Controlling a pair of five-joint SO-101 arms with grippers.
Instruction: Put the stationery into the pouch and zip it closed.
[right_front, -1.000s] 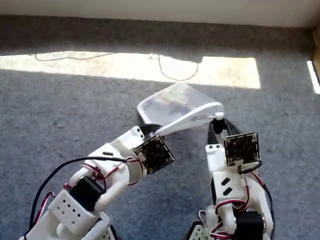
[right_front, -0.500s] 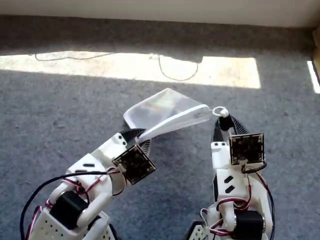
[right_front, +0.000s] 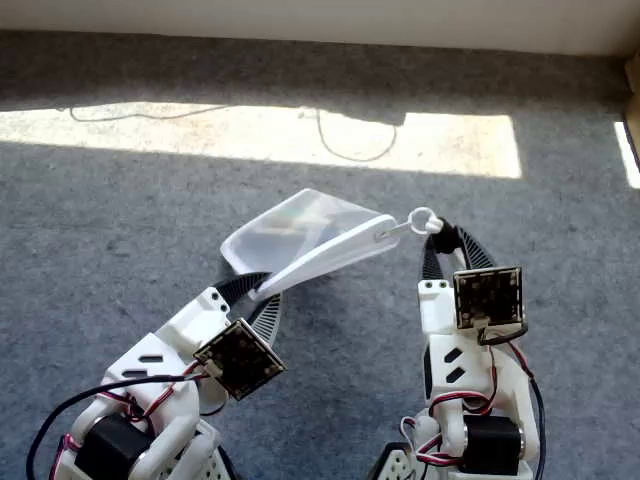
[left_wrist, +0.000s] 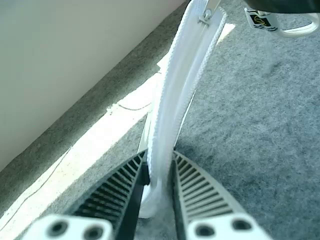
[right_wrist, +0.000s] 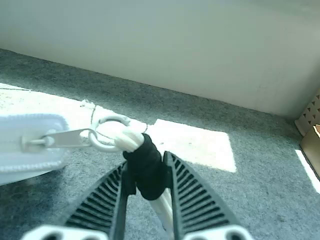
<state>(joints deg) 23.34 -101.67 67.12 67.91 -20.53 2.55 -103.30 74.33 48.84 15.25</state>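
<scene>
A clear pouch (right_front: 290, 232) with a white zipper edge hangs stretched above the grey carpet between both arms. My left gripper (right_front: 262, 296) is shut on the pouch's near end; the white zipper band (left_wrist: 167, 120) runs up from between its fingers. The zipper slider (right_wrist: 47, 140) sits at the far end of the band, with a metal ring (right_wrist: 107, 132) and a black-wrapped cord pull (right_wrist: 145, 167) attached. My right gripper (right_wrist: 146, 187) is shut on that cord pull, just right of the pouch's end (right_front: 385, 232) in the high view. The pouch's contents are too blurred to tell.
Grey carpet (right_front: 120, 230) lies all around, with a bright sunlit strip (right_front: 250, 135) and a thin cable (right_front: 345, 150) at the back. A pale wall runs along the far edge. A cardboard box corner (right_wrist: 311, 125) stands at the far right.
The left arm has drawn back and leftward with the pouch's end, so the pouch has shifted left and stretched out. The right gripper has stayed nearly in place, holding the pull.
</scene>
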